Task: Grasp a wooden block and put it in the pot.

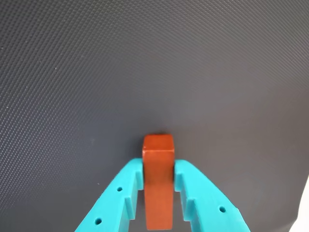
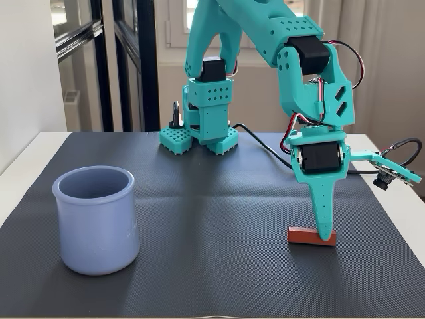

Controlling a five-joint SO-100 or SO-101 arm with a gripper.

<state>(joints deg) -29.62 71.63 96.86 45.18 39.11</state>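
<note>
The wooden block (image 1: pixel 158 181) is a small reddish-brown bar. In the wrist view it sits end-on between my two teal fingers (image 1: pixel 120 191), which touch its sides. In the fixed view the block (image 2: pixel 305 235) lies flat on the black mat at the right, and my gripper (image 2: pixel 325 232) points straight down onto it, shut on it at mat level. The pale blue pot (image 2: pixel 97 219) stands upright and empty at the left of the mat, well apart from the block.
A black textured mat (image 2: pixel 212 199) covers the white table. The arm's base (image 2: pixel 199 136) stands at the back centre with cables (image 2: pixel 265 143) running right. The wrist camera (image 2: pixel 392 174) sticks out at the right.
</note>
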